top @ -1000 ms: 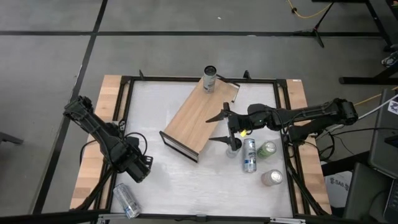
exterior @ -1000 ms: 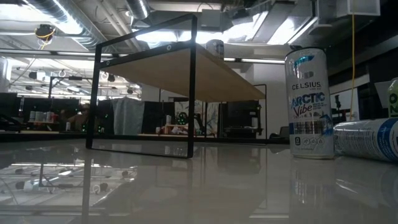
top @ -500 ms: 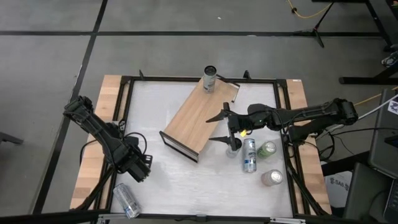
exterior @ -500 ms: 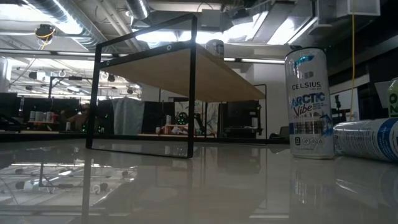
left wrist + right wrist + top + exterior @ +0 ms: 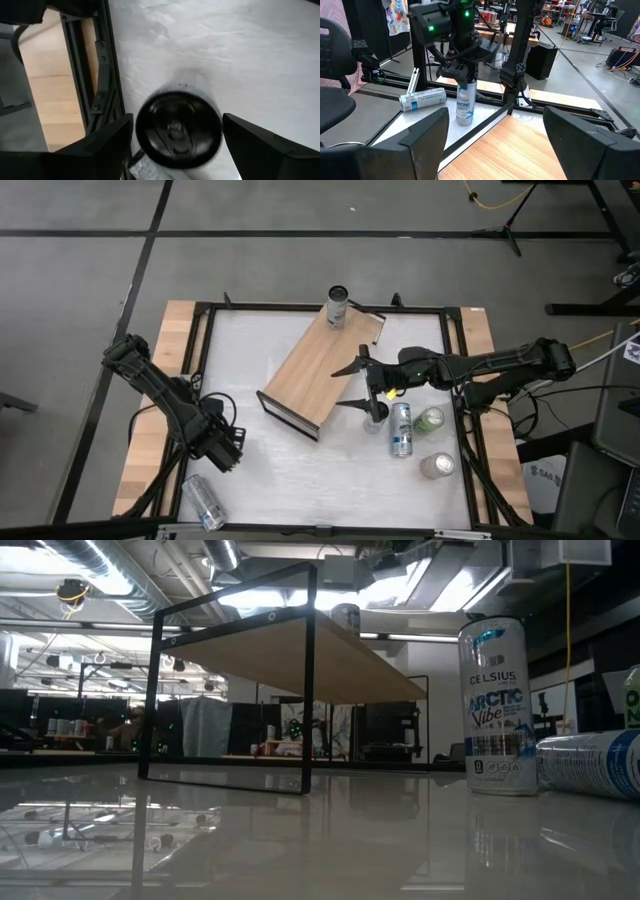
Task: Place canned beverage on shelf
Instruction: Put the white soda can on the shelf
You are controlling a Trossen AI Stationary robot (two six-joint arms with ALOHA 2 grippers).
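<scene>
An upright canned beverage (image 5: pixel 179 127) stands on the white table near its front left corner, seen end-on in the left wrist view and from the side (image 5: pixel 465 105) in the right wrist view. My left gripper (image 5: pixel 225 450) points down over it, open, one finger (image 5: pixel 107 142) on either side of the can's top; whether they touch it, I cannot tell. The shelf (image 5: pixel 320 370) stands slantwise mid-table on its black frame ends, with one can (image 5: pixel 337 307) upright on its far end. My right gripper (image 5: pixel 352 386) hangs level and open over the shelf's right edge, nothing between its fingers.
A second can (image 5: pixel 203 502) lies on its side at the front left, close to the upright one. At the right stand and lie several more cans (image 5: pixel 401 429), (image 5: pixel 429 420), (image 5: pixel 437 466). A black frame (image 5: pixel 205 330) edges the table.
My left gripper has sunk a little toward the upright can, its fingers the same distance apart. The right arm has kept still.
</scene>
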